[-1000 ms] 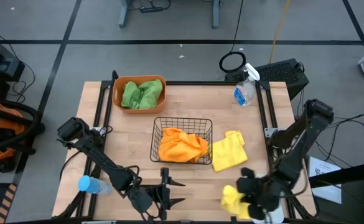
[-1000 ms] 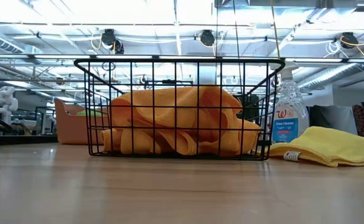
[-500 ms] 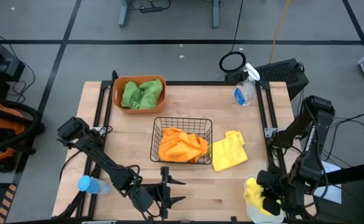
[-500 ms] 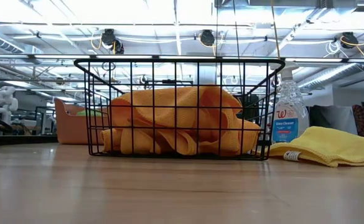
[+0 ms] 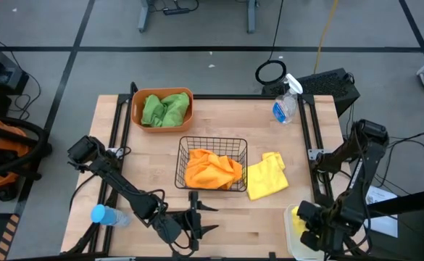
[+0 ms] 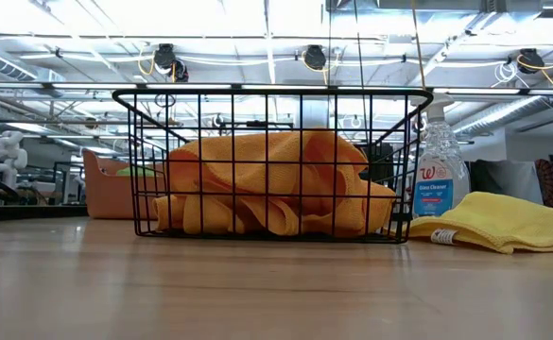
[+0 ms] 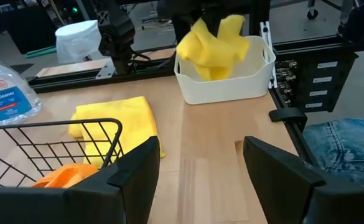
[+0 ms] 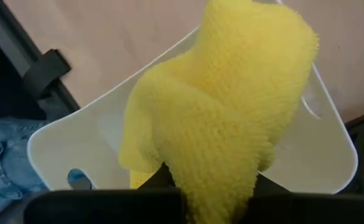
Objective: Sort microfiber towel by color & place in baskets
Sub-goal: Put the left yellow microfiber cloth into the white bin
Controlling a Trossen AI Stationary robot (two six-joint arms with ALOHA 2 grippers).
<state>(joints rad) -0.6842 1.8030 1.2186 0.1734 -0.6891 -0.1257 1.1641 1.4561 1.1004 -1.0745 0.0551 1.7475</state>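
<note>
- Your right gripper (image 7: 216, 18) has swung toward the tabletop's near right corner in the past second and now hangs right over the white bin (image 7: 225, 87), pinching a yellow towel (image 8: 219, 118) between its fingers.
- In the right wrist view that towel dangles straight below the gripper, its lower folds already inside the bin's walls; the left wrist view shows the bulk of it bunched above the rim.
- A second ago the same towel was over bare wood short of the bin, so the carry looks finished and, as I judge it, only the release is left.
- Open the fingers where they are; the cloth is fuzzy and may cling to a fingertip, so lift straight up and check that it drops off.
- The second yellow towel (image 5: 267, 175) lies flat on the tabletop (image 5: 219, 116), well ahead of your right gripper and inward, just beside the wire basket (image 5: 184, 148). That is your next pick.
- Two sorts look done: the orange towels (image 5: 210, 170) fill the wire basket, and the green towels (image 5: 165, 109) sit in the orange tub (image 5: 135, 112) far across the tabletop.
- Your left gripper (image 5: 194, 222) waits spread wide and empty at the near edge, with the wire basket just ahead of it. It has barely shifted.
- The spray bottle (image 5: 285, 106) stands at the far right corner, well clear of your path.
</note>
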